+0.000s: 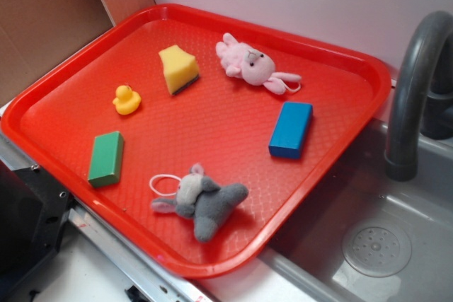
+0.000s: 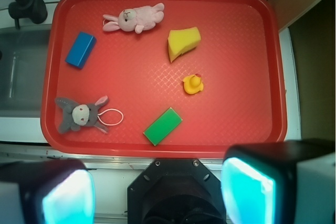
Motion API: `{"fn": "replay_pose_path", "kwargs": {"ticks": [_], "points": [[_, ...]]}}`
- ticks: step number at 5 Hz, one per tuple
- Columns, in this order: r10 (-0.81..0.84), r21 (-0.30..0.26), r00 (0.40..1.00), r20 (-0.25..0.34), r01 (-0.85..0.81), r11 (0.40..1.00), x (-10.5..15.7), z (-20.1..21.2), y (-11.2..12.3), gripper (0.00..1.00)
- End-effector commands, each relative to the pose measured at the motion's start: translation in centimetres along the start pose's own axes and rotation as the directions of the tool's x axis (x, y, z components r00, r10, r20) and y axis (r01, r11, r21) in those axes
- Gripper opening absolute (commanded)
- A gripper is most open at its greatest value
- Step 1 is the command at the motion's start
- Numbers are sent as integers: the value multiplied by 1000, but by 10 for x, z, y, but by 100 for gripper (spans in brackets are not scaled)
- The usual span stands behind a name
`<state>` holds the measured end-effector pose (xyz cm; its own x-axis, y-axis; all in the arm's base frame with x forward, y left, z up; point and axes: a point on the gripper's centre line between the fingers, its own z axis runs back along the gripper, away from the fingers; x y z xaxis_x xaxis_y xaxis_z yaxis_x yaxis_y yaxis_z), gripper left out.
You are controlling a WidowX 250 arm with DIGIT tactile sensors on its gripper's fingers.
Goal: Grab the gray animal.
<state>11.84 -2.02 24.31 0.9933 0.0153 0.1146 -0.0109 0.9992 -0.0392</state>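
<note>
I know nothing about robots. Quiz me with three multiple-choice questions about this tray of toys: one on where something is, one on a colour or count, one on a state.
1. Where on the red tray is the gray animal?
A. centre
B. near an edge
C. under the sponge

2. How many plush toys are there?
A. one
B. two
C. three

3. The claw is:
A. open, holding nothing
B. shut on the duck
C. shut on the blue block

Answers:
1 B, it lies by the rim.
2 B, the gray animal and the pink bunny.
3 A, its fingers stand apart, off the tray.
</note>
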Motion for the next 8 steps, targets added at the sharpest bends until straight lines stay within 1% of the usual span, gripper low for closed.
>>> {"fn": "replay_pose_path", "kwargs": {"ticks": [1, 2, 3, 4, 5, 6, 7, 8], "points": [[0, 0, 1000, 0, 0, 1000, 0, 0, 0, 100], [-253, 31, 968, 8, 252, 967, 15, -5, -44, 100], [-487, 48, 873, 11, 486, 872, 20, -16, -79, 100], [-695, 94, 717, -61, 697, 711, 17, -45, -119, 100], [-847, 56, 507, -158, 861, 505, 13, -77, -127, 100], [-909, 23, 333, -250, 941, 339, 10, -104, -124, 100], [-899, -27, 275, -341, 953, 302, 12, -131, -115, 100], [-891, -60, 232, -391, 959, 277, 12, -154, -113, 100]]}}
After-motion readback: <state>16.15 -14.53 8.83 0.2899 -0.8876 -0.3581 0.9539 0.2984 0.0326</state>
